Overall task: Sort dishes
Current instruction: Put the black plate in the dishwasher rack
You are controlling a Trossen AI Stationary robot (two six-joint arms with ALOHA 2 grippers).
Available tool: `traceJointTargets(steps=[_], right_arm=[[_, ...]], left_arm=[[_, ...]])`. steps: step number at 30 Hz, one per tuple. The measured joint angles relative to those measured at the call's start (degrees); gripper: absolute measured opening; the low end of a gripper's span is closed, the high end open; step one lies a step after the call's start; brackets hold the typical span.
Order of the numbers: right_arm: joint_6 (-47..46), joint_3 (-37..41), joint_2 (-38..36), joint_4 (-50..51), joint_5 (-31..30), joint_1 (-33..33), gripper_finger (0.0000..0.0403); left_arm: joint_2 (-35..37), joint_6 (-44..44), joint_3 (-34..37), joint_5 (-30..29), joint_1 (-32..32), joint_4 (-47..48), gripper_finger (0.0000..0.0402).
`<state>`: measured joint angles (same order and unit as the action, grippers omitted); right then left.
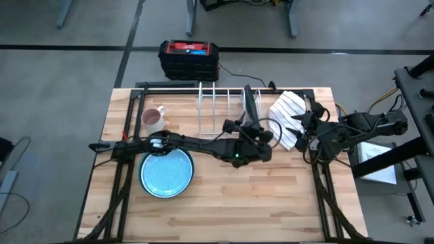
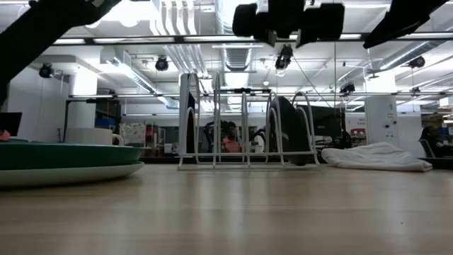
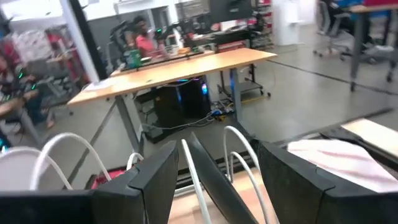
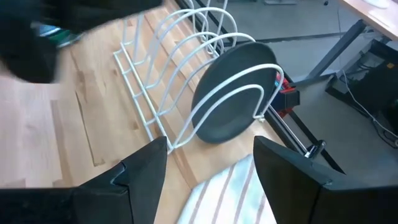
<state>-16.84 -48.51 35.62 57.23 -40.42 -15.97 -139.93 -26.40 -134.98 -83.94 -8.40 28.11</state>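
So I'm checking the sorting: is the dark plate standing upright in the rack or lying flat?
Upright. The dark grey plate stands on edge between the white wire hoops of the rack, beside the striped cloth.

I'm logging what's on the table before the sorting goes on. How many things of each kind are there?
Dark grey plate, standing in the rack: 1
Light blue plate, flat on the table: 1
White plate, under the light blue plate: 1
White wire dish rack: 1
Pinkish mug: 1
White striped cloth: 1
Total: 6
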Motion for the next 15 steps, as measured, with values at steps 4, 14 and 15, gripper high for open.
traceJointTargets(steps=[4, 14, 15], right_arm=[[0.16, 0.0, -0.17, -0.41, -0.04, 0.02, 0.0228], [5.94, 0.0, -0.3, -7.7, -0.2, 0.18, 0.0173], [6.83, 0.0, -0.28, -8.97, -0.22, 0.18, 0.0165]], left_arm=[[1.96, 6.09, 0.0, 0.56, -2.87, 0.24, 0.021], [9.72, 16.5, -0.03, 11.97, -6.01, 17.34, 0.0165], [10.47, 16.63, -0.03, 16.55, -5.75, 20.74, 0.0156]])
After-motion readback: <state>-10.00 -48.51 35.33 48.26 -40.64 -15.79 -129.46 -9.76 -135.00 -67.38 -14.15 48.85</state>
